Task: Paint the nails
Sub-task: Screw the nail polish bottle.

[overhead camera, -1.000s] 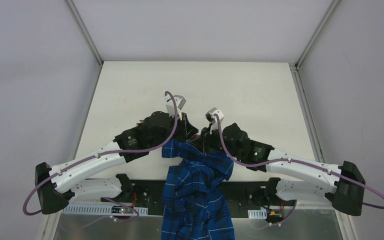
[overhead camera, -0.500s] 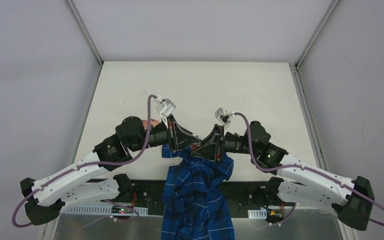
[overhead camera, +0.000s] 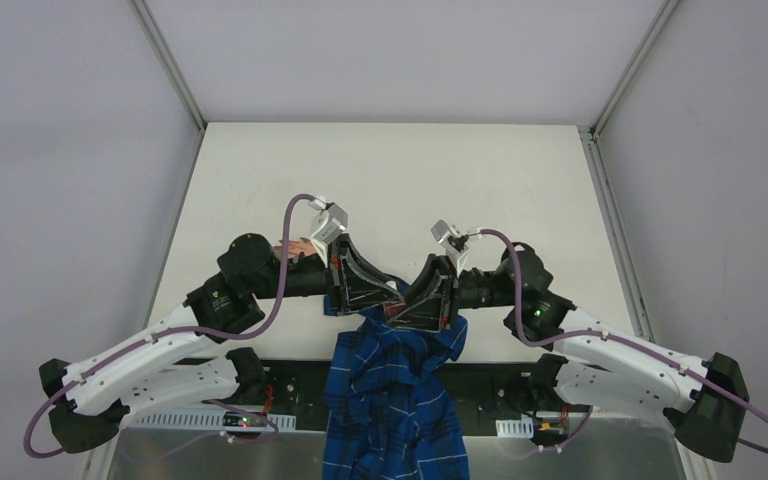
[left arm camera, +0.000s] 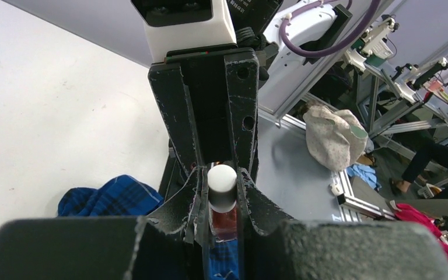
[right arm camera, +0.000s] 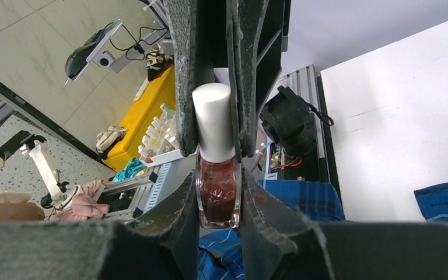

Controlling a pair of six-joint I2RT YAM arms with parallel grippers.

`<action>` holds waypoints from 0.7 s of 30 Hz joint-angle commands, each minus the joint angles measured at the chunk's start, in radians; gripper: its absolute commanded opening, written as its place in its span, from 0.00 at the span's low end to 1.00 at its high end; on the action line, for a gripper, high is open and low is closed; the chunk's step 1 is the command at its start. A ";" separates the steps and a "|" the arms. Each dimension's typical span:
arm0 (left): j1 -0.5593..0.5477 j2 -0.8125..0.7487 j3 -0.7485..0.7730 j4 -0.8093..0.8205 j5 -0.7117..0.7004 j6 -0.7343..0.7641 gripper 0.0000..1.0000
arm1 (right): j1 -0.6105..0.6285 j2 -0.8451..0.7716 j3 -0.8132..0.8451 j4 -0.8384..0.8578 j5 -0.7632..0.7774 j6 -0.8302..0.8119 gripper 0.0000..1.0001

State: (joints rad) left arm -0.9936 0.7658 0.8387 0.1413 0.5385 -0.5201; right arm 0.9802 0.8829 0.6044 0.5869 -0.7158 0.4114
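Note:
A small polish bottle [right arm camera: 217, 195] with dark red polish and a white cap [right arm camera: 213, 119] stands upright between both grippers. My right gripper [right arm camera: 217, 201] is shut on the glass body. My left gripper [left arm camera: 221, 185] is shut on the white cap [left arm camera: 222, 178]. In the top view the two grippers, left [overhead camera: 394, 291] and right [overhead camera: 402, 304], meet tip to tip above the blue plaid sleeve [overhead camera: 390, 390]. The pale pinkish hand [overhead camera: 296, 246] shows only as a sliver behind my left arm. Its nails are too small and hidden to make out.
The sleeve hangs over the table's near edge [overhead camera: 290, 356] between the arm bases. The white table [overhead camera: 390, 170] reaches back to grey walls. The left arm's purple cable [overhead camera: 295, 215] loops above the hand.
Both arms have pulled back and risen. The grippers have turned level and now face each other tip to tip over the sleeve, slightly nearer than before, with the bottle between them.

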 commanded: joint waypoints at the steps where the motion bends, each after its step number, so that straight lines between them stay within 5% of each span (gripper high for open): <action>1: -0.018 -0.001 -0.010 0.013 0.113 0.029 0.03 | -0.031 -0.014 0.010 0.059 0.106 0.008 0.00; 5: -0.018 -0.021 -0.015 0.003 0.018 0.064 0.55 | -0.031 -0.024 0.001 0.008 0.142 -0.015 0.00; 10: -0.019 -0.038 -0.003 -0.075 -0.092 0.130 0.87 | -0.032 -0.068 -0.006 -0.108 0.208 -0.060 0.00; 21: -0.018 -0.074 0.022 -0.253 -0.504 0.125 0.96 | 0.002 -0.099 -0.010 -0.336 0.509 -0.152 0.00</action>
State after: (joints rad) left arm -1.0023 0.7128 0.8295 -0.0677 0.2249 -0.3885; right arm 0.9600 0.7834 0.5907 0.3027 -0.3798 0.3092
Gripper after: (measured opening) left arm 0.959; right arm 0.274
